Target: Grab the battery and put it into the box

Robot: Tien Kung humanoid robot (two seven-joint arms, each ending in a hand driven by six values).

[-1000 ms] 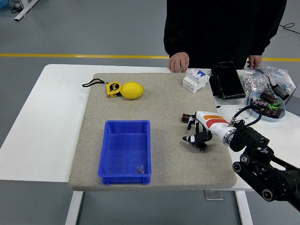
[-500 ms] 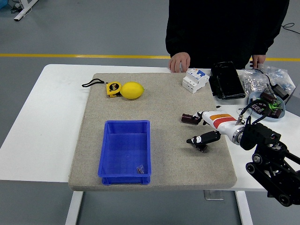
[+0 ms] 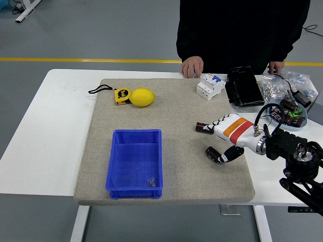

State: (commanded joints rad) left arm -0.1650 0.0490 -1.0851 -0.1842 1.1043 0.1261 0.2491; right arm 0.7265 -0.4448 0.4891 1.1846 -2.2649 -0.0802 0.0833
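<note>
Far to the hand's left on the grey mat: blue box, open top, one small dark item in its near right corner. Beyond it, further left and away: yellow tape measure touching a lemon.

Just left of the hand: two dark cylinders. One battery lies at the tips of the upper fingers, touching or nearly so, can't tell. Second battery sits against the thumb side, just below the palm.

Right hand: white shell with orange band, fingers spread flat and pointing left, holding nothing. The two batteries sit either side of it, neither enclosed. Left arm not visible.

Beyond the hand, far side of the counter: white circuit breaker, black pouch, and a person's hand resting on the counter edge. Right of the hand: bowl of parts, plastic bags.

Risks, judged: no grasp yet. With fingers this flat, closing could nudge or roll either cylinder away across the mat rather than trap it. Two candidates so close together means a sloppy close may catch one end only, or knock the other. The carry to the box is long, so a weak pinch could drop it short.
</note>
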